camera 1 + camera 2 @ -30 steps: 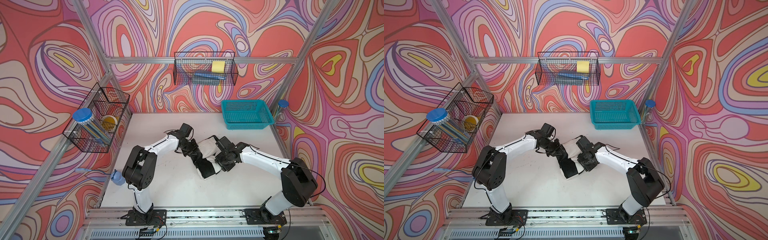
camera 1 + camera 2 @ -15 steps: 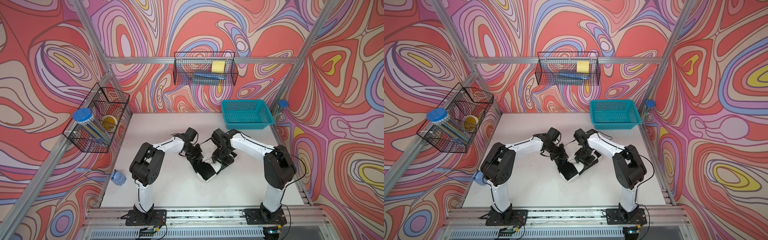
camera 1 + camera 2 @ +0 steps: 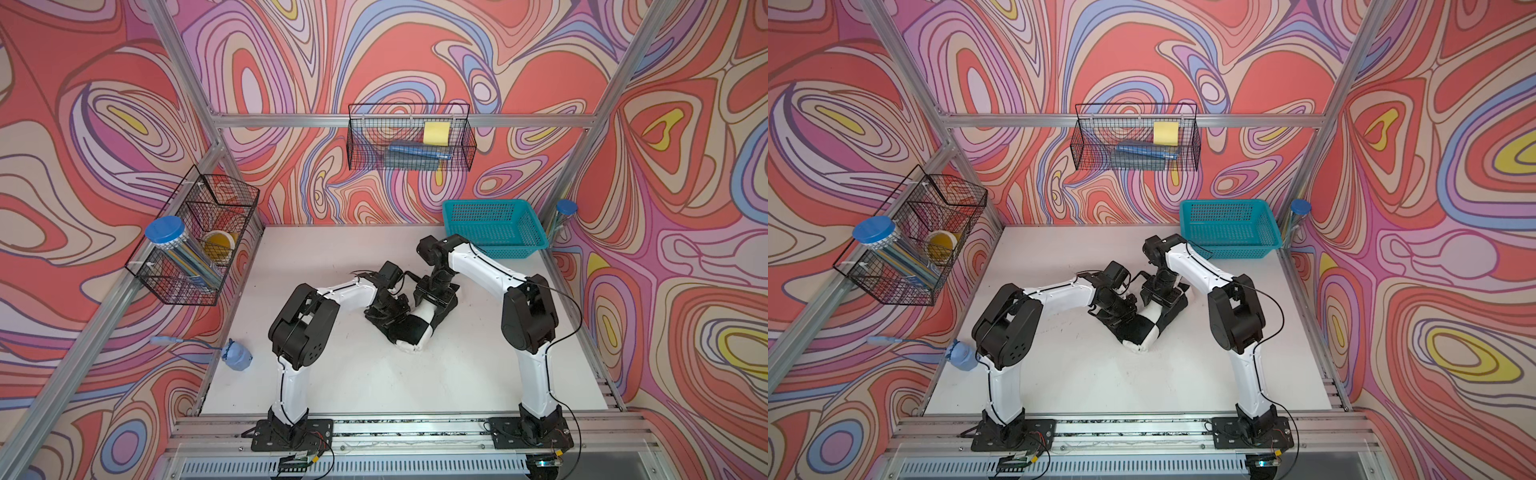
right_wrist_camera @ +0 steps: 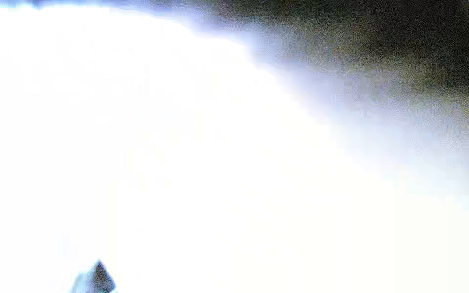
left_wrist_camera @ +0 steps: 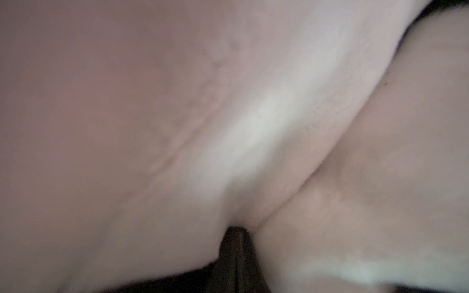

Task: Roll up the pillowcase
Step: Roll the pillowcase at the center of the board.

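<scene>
The pillowcase lies mid-table as a short, thick black-and-white roll, running from far right to near middle. My left gripper presses into its left side; in the left wrist view the fingers are shut together, their tips buried in a crease of pale fabric. My right gripper points down onto the roll's far end. The right wrist view is washed out by white fabric, with a single fingertip showing far off to one side.
A teal basket stands at the table's back right, close behind the right arm's elbow. Wire baskets hang on the back wall and the left wall. A small blue object sits at the table's left edge.
My left gripper has closed on the fabric. The right arm has swung from lying low at the right to reaching over from behind, and its jaws have widened.
</scene>
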Robot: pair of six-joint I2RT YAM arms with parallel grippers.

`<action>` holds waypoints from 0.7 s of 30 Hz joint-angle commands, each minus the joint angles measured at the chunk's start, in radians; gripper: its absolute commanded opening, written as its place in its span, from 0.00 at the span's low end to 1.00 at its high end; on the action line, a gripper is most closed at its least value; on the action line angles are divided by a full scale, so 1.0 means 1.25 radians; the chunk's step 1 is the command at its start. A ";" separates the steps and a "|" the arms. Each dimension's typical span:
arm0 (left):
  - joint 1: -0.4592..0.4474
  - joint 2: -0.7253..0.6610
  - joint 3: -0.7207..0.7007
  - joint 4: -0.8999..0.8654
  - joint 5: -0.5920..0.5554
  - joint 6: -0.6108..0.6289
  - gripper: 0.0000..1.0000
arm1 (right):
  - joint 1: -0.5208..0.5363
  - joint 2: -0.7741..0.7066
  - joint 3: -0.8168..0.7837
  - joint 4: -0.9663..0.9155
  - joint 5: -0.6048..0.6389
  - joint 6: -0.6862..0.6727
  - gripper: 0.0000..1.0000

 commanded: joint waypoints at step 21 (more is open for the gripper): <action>0.108 -0.133 -0.103 -0.065 -0.003 0.074 0.45 | 0.058 0.278 0.258 0.022 -0.050 -0.033 0.63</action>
